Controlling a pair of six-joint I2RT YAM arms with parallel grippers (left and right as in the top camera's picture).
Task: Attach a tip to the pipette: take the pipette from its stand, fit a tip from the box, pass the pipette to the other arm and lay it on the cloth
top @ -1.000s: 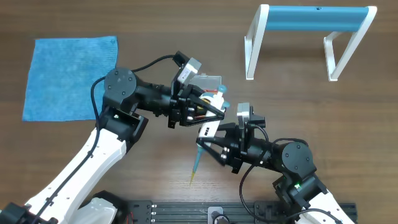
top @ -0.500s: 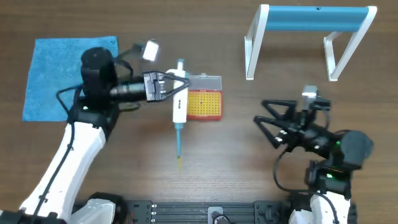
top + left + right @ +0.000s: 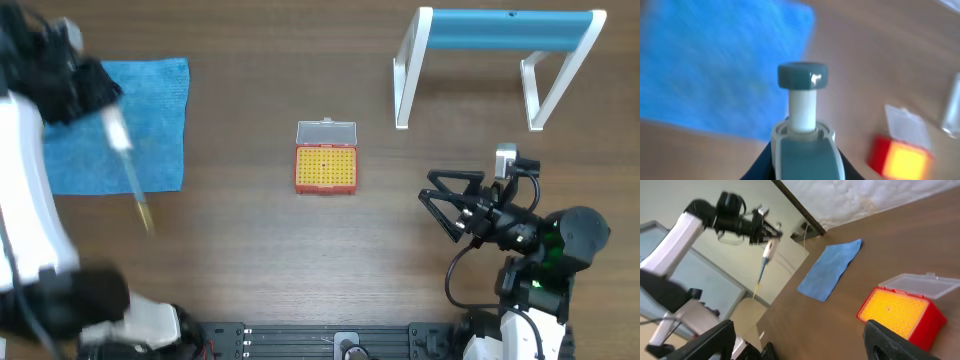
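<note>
Your left end effector (image 3: 769,233) grasps the tipped pipette (image 3: 120,135), with the blue cloth (image 3: 155,105) below it. Your right end effector (image 3: 435,200) sits released. Only laying it down looks left.

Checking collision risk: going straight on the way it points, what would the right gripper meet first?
Probably the tip box, ahead of the open right gripper and slightly to one side; depth is unclear, so it might pass above it.

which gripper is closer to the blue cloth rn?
Left. The left gripper, holding the pipette, is lifted roughly over the cloth at the table's left end. The right gripper sits open beyond the tip box, well away.
</note>
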